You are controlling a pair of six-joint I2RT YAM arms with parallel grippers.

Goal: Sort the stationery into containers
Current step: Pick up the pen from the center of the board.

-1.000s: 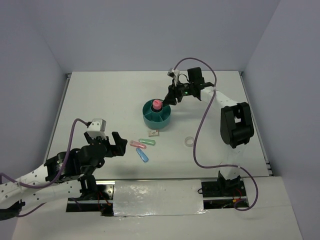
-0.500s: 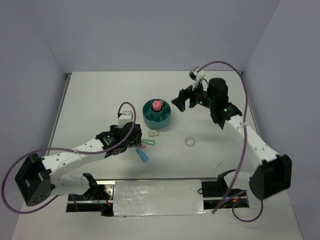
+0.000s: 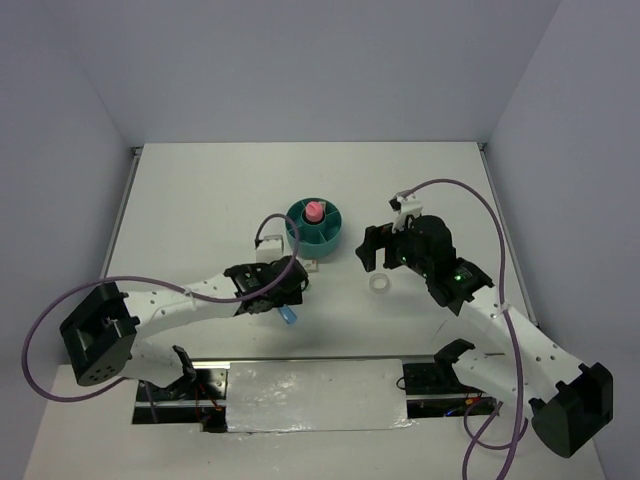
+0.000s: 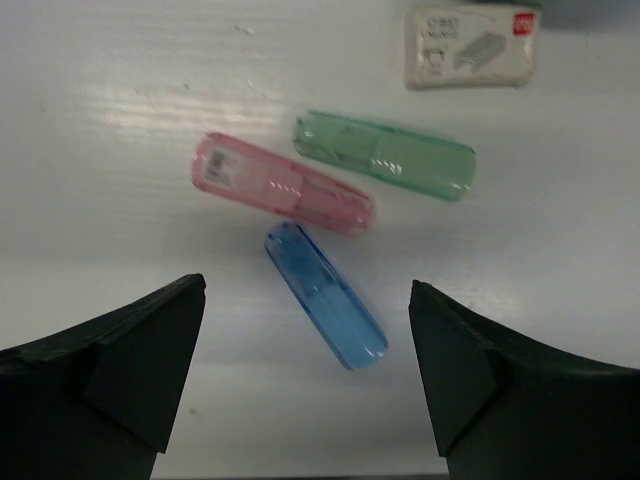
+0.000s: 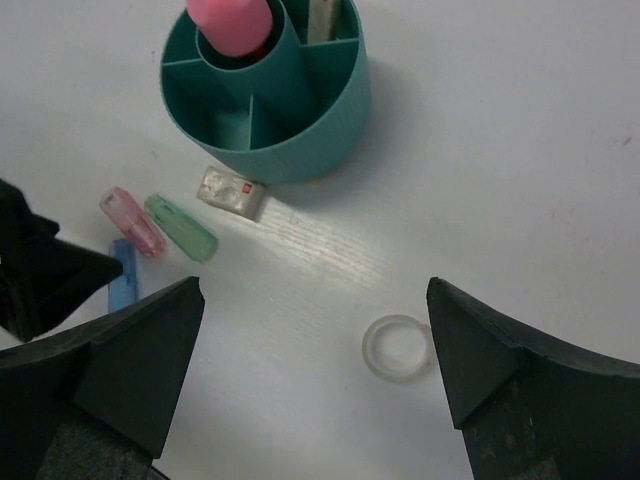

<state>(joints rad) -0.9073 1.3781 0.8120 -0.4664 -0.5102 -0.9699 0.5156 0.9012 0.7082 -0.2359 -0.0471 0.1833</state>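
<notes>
The teal organiser (image 3: 315,226) (image 5: 265,95) stands mid-table with a pink tube (image 3: 314,211) (image 5: 232,22) upright in its central cup. In front of it lie a pink capsule (image 4: 282,184), a green capsule (image 4: 386,156), a blue capsule (image 4: 325,308) and a small beige eraser box (image 4: 472,46). My left gripper (image 4: 305,290) (image 3: 283,290) hovers open over the capsules, the blue one between its fingers, untouched. A clear tape ring (image 3: 379,283) (image 5: 399,347) lies to the right. My right gripper (image 5: 313,290) (image 3: 372,250) hangs open above it, holding nothing.
A beige piece (image 5: 322,20) sits in one ring compartment of the organiser. The left gripper's black finger (image 5: 40,270) shows at the left edge of the right wrist view. Purple cables loop off both arms. A silver strip (image 3: 315,395) runs along the near edge.
The left arm has reached right, over the capsules. The right arm has drawn back from the organiser toward the near side, and its jaws have gone wide over the tape ring.
</notes>
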